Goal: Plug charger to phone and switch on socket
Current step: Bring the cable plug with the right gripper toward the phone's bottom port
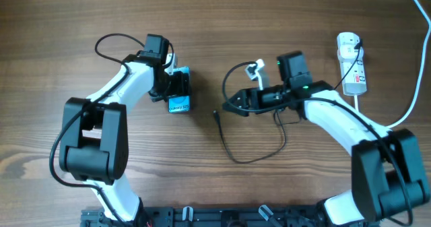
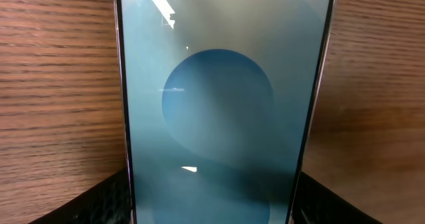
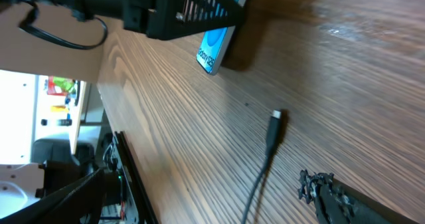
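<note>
The phone (image 1: 179, 105), with a blue-teal screen, is held by my left gripper (image 1: 176, 89) left of centre. In the left wrist view the phone (image 2: 219, 98) fills the frame, and the left gripper (image 2: 212, 201) has a finger on each of its long edges. The charger, a thin black cable, loops on the table, and its connector (image 1: 215, 114) lies free right of the phone. In the right wrist view the connector (image 3: 274, 122) points toward the phone (image 3: 216, 48). My right gripper (image 1: 232, 104) is open, and in the right wrist view (image 3: 202, 184) the cable lies on the table, not between its fingers. The socket (image 1: 353, 65) lies at the far right.
A thick white cord (image 1: 412, 106) runs from the socket area along the right edge to the top right corner. A white plug (image 1: 348, 44) sits in the socket's far end. The robot base rail (image 1: 222, 217) lines the front edge.
</note>
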You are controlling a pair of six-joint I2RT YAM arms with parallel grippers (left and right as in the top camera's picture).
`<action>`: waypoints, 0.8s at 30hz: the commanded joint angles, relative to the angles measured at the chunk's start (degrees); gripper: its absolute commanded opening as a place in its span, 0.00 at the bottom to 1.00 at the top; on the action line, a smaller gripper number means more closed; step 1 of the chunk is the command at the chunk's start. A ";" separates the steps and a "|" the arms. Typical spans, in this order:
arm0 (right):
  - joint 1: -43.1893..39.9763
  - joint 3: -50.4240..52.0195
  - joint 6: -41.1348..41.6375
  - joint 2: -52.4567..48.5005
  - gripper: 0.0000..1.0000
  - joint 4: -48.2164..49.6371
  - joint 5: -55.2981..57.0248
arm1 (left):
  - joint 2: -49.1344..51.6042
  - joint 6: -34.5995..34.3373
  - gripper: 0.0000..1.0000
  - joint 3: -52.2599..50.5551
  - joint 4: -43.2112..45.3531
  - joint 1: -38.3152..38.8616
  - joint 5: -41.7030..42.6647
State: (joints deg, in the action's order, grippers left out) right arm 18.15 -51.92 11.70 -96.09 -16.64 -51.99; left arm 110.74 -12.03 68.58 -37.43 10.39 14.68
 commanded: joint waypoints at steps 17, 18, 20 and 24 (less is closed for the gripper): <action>11.30 -0.90 11.85 -7.23 1.00 12.55 11.34 | 4.22 7.34 0.75 -3.63 -2.86 -0.52 20.85; 11.30 -0.90 12.13 -7.23 1.00 12.57 11.76 | 4.22 7.34 0.75 -3.65 -2.86 -0.52 20.85; 11.30 -0.90 12.52 -7.23 1.00 13.07 12.41 | 4.22 7.34 0.75 -3.65 -2.82 -0.52 20.85; 11.30 -0.90 12.50 -7.23 1.00 13.81 12.87 | 4.22 7.32 0.72 -3.65 -2.27 -0.52 19.26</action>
State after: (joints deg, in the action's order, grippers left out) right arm 29.28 -51.96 23.53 -102.17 -3.38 -40.66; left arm 112.14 -6.02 67.00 -39.83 9.37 36.16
